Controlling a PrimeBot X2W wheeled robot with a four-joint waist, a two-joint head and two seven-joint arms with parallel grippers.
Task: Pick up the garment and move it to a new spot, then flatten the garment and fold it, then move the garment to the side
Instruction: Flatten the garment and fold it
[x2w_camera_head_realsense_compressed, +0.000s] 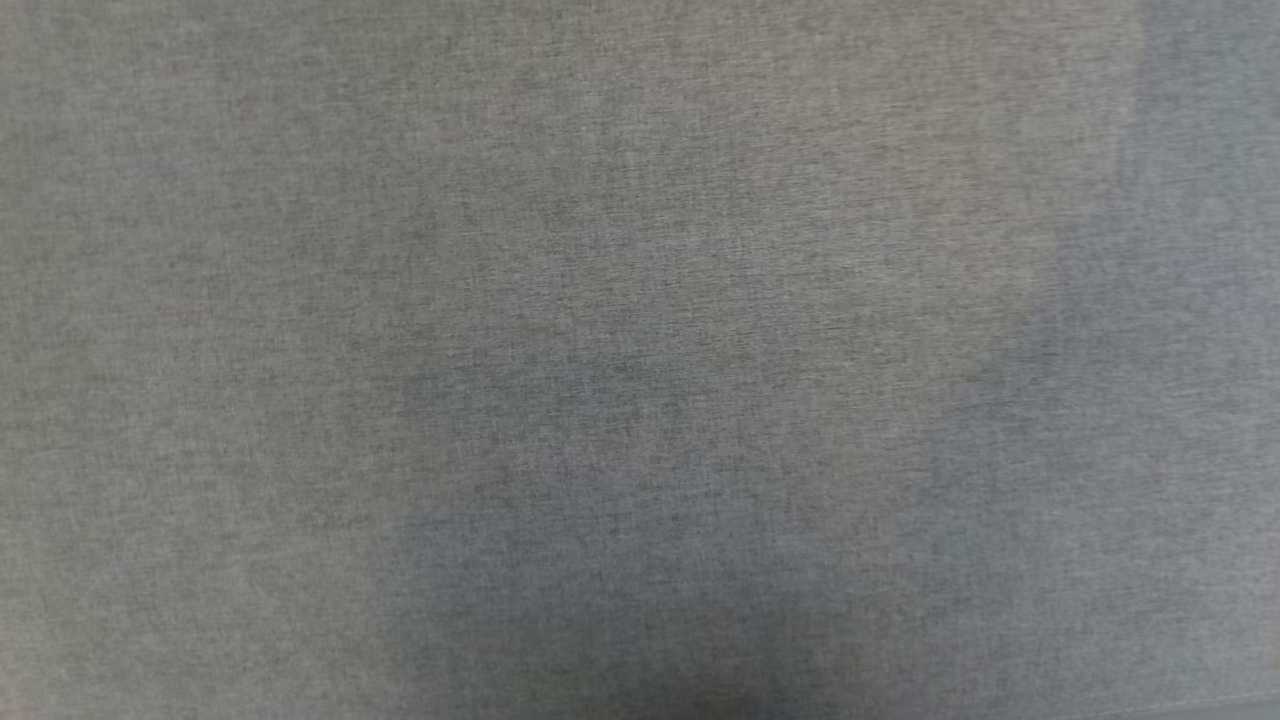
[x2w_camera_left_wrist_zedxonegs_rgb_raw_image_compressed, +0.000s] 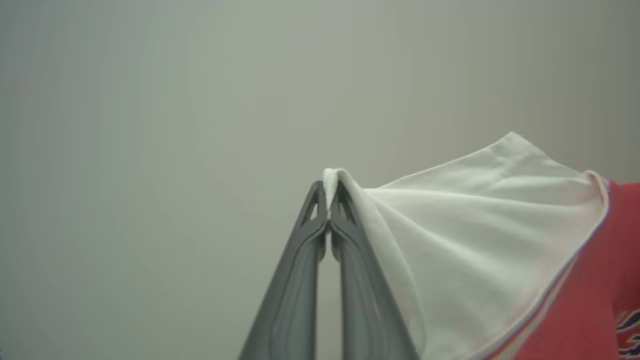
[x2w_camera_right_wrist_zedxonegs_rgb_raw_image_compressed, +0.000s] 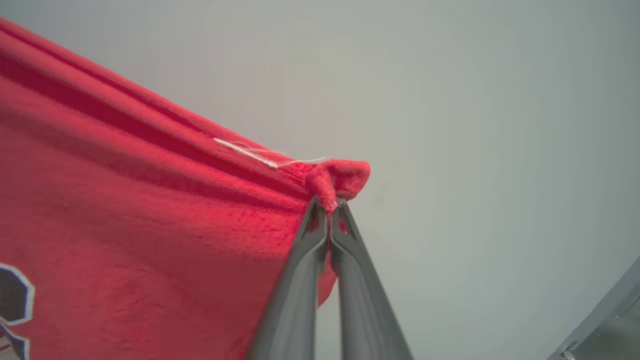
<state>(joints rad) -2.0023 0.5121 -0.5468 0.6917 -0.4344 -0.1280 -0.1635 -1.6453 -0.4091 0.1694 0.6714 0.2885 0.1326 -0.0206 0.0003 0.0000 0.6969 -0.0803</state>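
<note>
Grey woven cloth (x2w_camera_head_realsense_compressed: 640, 360) spreads across the head view, evenly lit apart from a soft shadow, while plain pale background sits behind both wrists. The left gripper (x2w_camera_left_wrist_zedxonegs_rgb_raw_image_compressed: 328, 200) has its jaws pressed together on a small tuck of the white sleeve (x2w_camera_left_wrist_zedxonegs_rgb_raw_image_compressed: 480, 220) of the garment (x2w_camera_left_wrist_zedxonegs_rgb_raw_image_compressed: 595, 280). From that pinch the fabric fans away to the right of the fingers and down, white first, then striped trim, then red. The right gripper (x2w_camera_right_wrist_zedxonegs_rgb_raw_image_compressed: 330, 207) is likewise clamped, on a bunched red corner with a loose white thread (x2w_camera_right_wrist_zedxonegs_rgb_raw_image_compressed: 260, 157) beside it. From there the garment (x2w_camera_right_wrist_zedxonegs_rgb_raw_image_compressed: 125, 210) runs off to the left of the fingers in taut ridges, with dark white-outlined lettering (x2w_camera_right_wrist_zedxonegs_rgb_raw_image_compressed: 12, 295) low on that side. So the shirt hangs lifted between the two pinches, each gripper having the cloth on its inner side, and its long axis appears to run from one pinch to the other. Which red corner the right gripper has, hem or shoulder, I cannot tell. Neither arm is nearer; both hold it. Setting it down flat probably depends on keeping that span stretched as both arms lower together.
</note>
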